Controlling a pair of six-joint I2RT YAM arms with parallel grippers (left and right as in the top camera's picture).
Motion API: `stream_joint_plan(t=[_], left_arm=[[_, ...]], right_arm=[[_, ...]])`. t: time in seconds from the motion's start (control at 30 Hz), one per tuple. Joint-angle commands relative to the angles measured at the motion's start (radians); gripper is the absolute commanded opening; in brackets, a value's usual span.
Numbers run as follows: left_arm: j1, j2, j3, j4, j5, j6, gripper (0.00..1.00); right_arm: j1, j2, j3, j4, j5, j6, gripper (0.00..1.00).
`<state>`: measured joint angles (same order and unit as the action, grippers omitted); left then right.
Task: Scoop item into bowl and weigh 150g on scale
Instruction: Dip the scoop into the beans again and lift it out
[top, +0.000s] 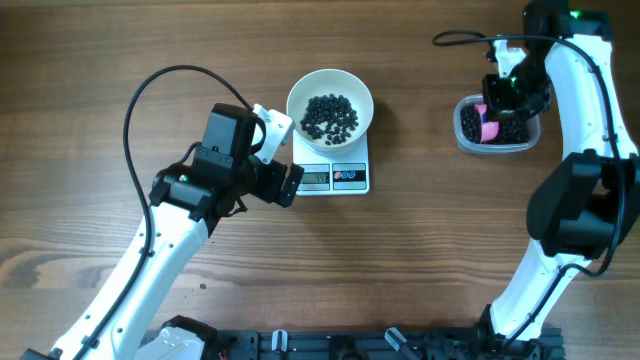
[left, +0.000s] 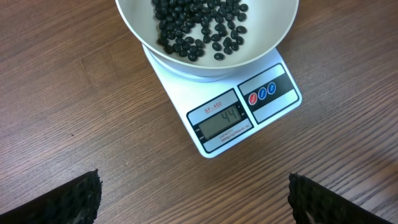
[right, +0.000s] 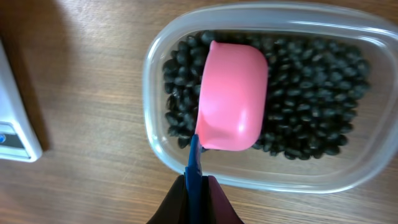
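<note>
- A brown wood-grain table (top: 100, 60) is seen under both arms, with the work laid out along its far half.
- The scale (top: 335, 178) is set near the middle of the table, with its display (left: 219, 122) and three small round buttons (left: 262, 94) on the edge facing the robot.
- The bowl (top: 298, 98) is stood on the far part of the scale, and the display and buttons are left uncovered.
- A thin, loose layer of beads (top: 330, 116) is spread over the bottom of the bowl, and "44" is shown on the display.
- The left gripper (top: 283, 155) is held just left of the scale, above the table. Its jaws are spread fully wide and nothing is held between them. In the left wrist view only the two dark pads (left: 68, 199) are seen, at the lower corners.
- A clear plastic tub (top: 462, 135) is placed well to the right of the scale and is largely filled with the same black beads.
- A pink scoop (right: 231, 96) is held over the beads inside the tub, towards its left half.
- The right gripper (right: 196, 199) is clamped tight on the scoop's thin blue handle (right: 193, 165).
- Whether any beads are carried in the scoop cannot be told.
</note>
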<state>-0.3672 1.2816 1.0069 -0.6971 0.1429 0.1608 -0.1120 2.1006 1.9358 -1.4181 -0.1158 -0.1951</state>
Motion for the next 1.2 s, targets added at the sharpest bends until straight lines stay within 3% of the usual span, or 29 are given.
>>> stream_joint_plan(t=[0.0, 0.5, 1.17], left_arm=[[0.006, -0.012, -0.006, 0.000, -0.006, 0.012, 1.00], [0.006, -0.012, -0.006, 0.000, -0.006, 0.012, 1.00], [0.006, -0.012, -0.006, 0.000, -0.006, 0.012, 1.00]], right_arm=[[0.001, 0.035, -0.014, -0.025, -0.124, -0.041, 0.04], [-0.139, 0.035, -0.014, -0.056, -0.349, -0.067, 0.04], [-0.257, 0.059, -0.014, -0.043, -0.418, -0.092, 0.04]])
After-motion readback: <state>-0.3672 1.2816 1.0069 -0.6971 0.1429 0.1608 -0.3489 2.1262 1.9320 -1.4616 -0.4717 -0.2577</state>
